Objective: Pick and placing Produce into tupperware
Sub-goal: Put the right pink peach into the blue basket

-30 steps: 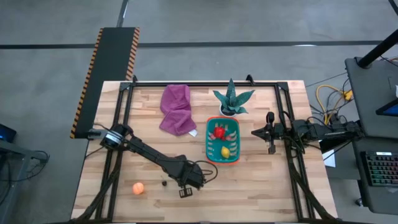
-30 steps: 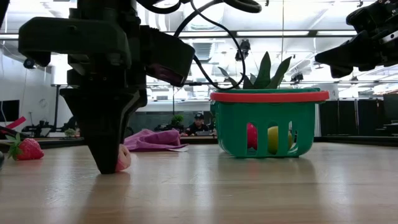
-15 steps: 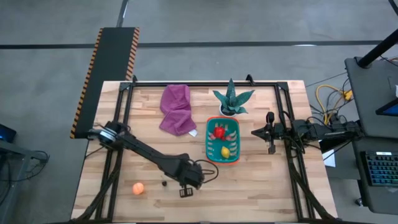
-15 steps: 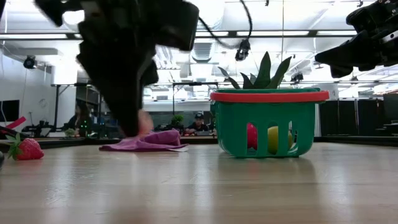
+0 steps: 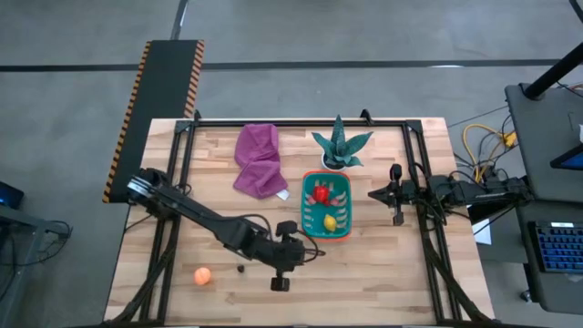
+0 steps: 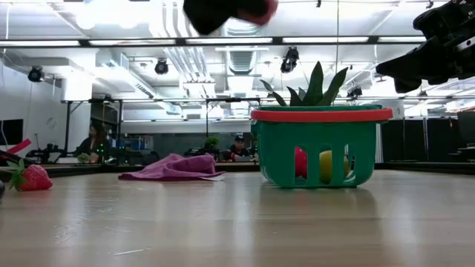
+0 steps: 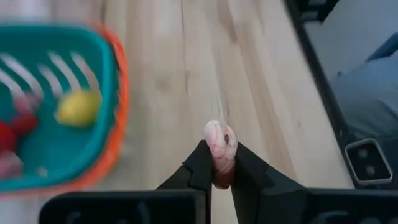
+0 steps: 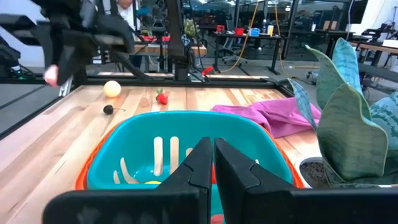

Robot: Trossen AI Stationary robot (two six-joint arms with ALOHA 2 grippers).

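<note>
The left gripper (image 7: pixel 219 177) is clamping a small pink rounded toy fruit (image 7: pixel 220 142) between its two dark fingertips, the fingers sitting almost fully together around it. In the high view this gripper (image 5: pixel 284 260) is hovering over the bare wooden table (image 5: pixel 383 292) just beside the near left corner of the rectangular teal plastic basket with slotted walls and an orange rim (image 5: pixel 326 206), which is holding a red fruit (image 5: pixel 321 193) and a yellow lemon (image 5: pixel 330 221). An orange ball (image 5: pixel 202 276) is lying well apart on the table (a tiny dark piece (image 5: pixel 240 268) is resting near it). The right gripper (image 5: pixel 393 194) is waiting beside the basket's right side, fingers pressed together and holding nothing.
</note>
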